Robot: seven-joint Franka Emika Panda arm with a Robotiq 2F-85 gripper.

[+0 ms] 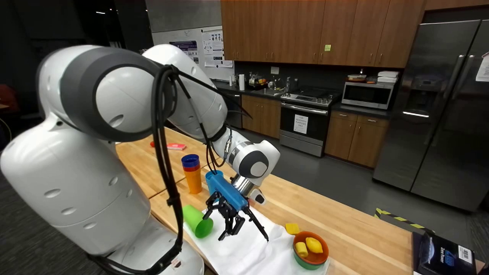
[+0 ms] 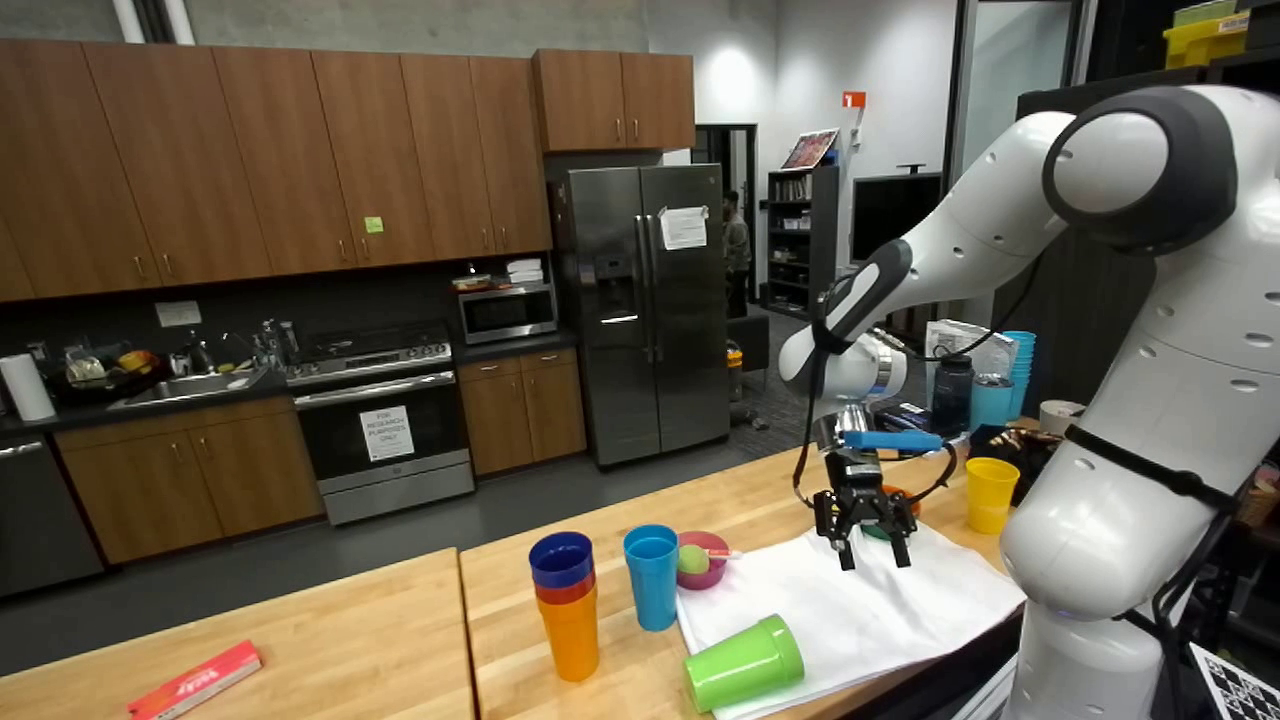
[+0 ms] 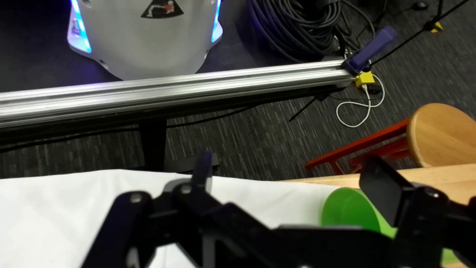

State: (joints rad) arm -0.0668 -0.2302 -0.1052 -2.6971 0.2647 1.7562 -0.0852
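Note:
My gripper (image 2: 875,563) hangs above a white cloth (image 2: 830,600), jaws wide apart with nothing between them. In the wrist view its black fingers (image 3: 383,190) frame the cloth and bare floor beyond the table edge. A green cup (image 3: 347,208) lies on its side, its mouth partly behind the right-hand finger; in both exterior views it stays apart from the gripper. At the cloth's far end, an orange bowl (image 1: 313,258) sits in a green one and holds a lemon (image 1: 314,245) and a yellow piece (image 1: 301,249). My gripper partly covers these bowls in an exterior view.
Near the cloth stand a blue cup (image 2: 652,580), a cup stack (image 2: 568,630) and a pink bowl (image 2: 712,577) with a green ball (image 2: 693,559). A yellow cup (image 2: 990,495) is by the arm. Also there: a yellow block (image 1: 292,228), a black box (image 1: 445,252).

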